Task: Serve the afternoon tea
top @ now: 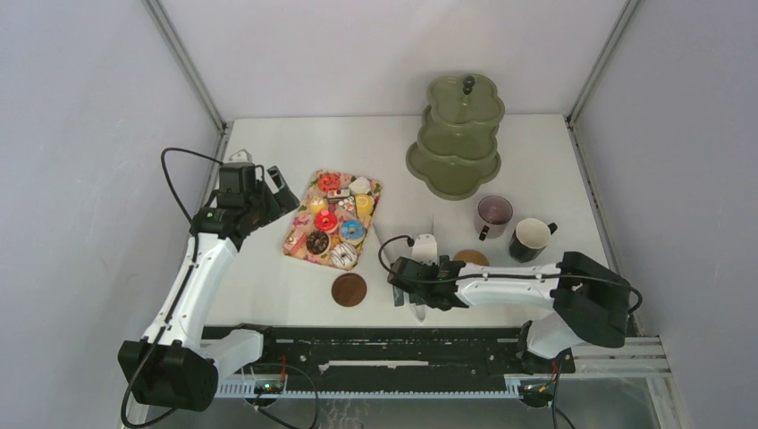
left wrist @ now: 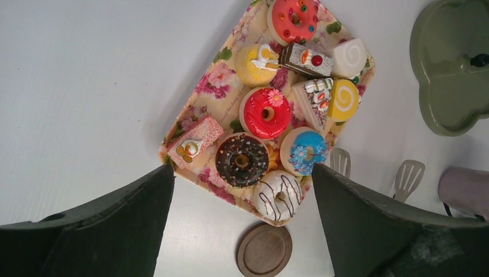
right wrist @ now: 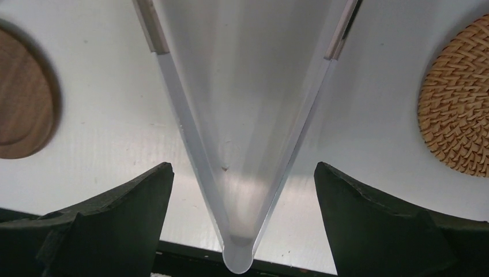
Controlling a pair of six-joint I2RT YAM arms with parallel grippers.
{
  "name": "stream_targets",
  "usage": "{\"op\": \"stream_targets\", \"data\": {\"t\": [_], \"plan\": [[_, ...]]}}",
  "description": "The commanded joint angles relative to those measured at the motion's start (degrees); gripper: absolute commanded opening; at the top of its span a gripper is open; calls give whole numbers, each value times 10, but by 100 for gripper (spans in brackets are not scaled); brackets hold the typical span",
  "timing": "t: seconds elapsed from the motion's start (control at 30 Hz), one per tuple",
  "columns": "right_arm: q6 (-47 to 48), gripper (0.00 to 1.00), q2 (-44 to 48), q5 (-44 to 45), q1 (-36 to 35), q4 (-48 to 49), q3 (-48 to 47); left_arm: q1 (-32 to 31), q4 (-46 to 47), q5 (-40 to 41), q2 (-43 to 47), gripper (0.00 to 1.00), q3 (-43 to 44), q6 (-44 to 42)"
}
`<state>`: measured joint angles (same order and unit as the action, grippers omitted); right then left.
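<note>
Both jaws wide, nothing held.
Your right gripper (right wrist: 242, 173) straddles the tongs (right wrist: 242, 115), likely to pinch; left gripper (left wrist: 242, 168) hovers, pastries (left wrist: 265, 112) at 12 o'clock.

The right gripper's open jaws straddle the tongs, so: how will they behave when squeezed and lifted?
The tongs look thin and glossy, so probably light and slippery. Their two arms join only at one end, so a squeeze likely springs them together. Lying flat, they shouldn't roll.
</note>
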<state>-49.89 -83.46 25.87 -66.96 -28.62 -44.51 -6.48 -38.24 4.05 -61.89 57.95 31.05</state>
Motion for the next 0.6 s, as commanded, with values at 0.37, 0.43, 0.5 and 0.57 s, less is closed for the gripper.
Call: {"op": "stream_targets", "data": {"t": [0.37,0.43,0.5,0.57], "plan": [[26,100,-113,73,9,98,-24,-1,13,-11,-29,94,-8,7],[30,100,-124,77,10,110,-24,-1,13,-17,-34,94,-6,9],[34,100,-130,85,11,114,-25,0,14,-19,-37,94,-4,8],[40,100,-133,95,17,115,-23,-1,14,-20,-40,94,-2,8]]}}
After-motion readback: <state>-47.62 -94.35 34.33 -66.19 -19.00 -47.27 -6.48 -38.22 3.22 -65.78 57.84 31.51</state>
